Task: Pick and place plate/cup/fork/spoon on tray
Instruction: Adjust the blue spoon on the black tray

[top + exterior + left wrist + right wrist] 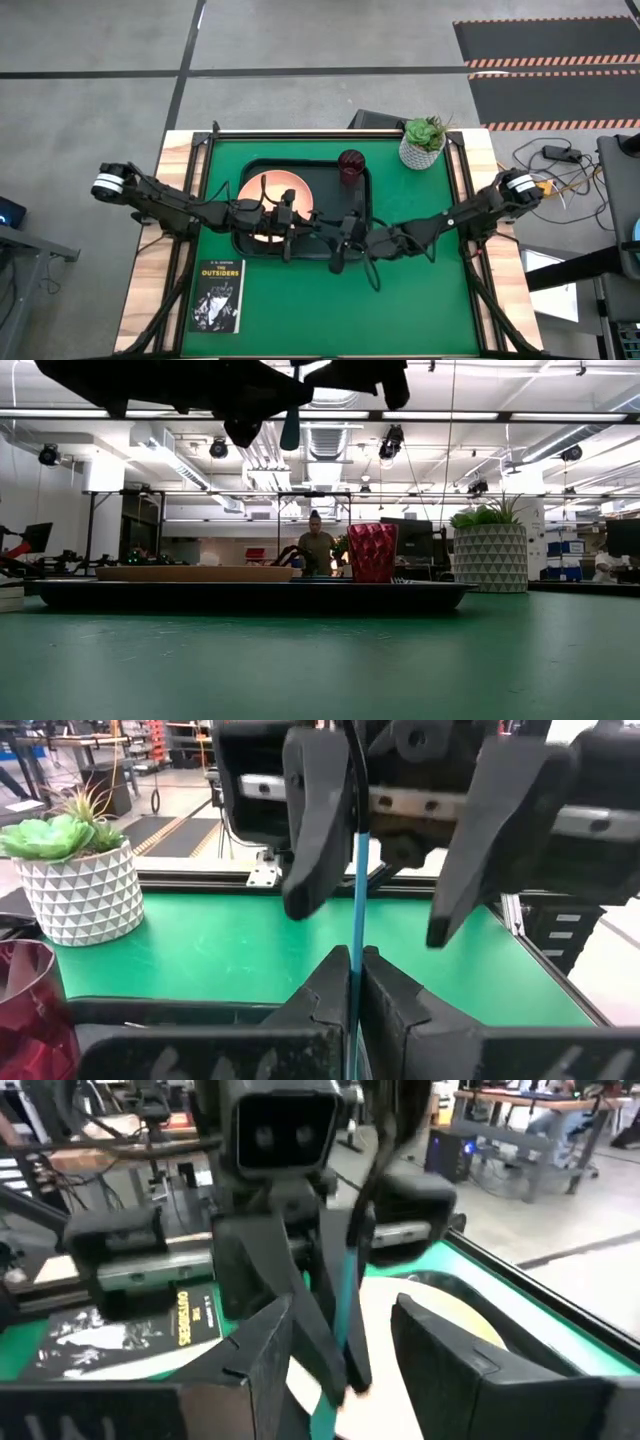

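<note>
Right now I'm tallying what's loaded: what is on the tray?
On the tray sit the plate, the cup and the fork. The left pincer is shut on the spoon above it. The arms hide part of the tray; the fork's tines are visible.

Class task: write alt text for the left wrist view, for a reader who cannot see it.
The left gripper is shut on the spoon by its light blue handle, while the right gripper faces it with fingers open around that handle. Beyond lie green table, white plant pot and red cup.
</note>
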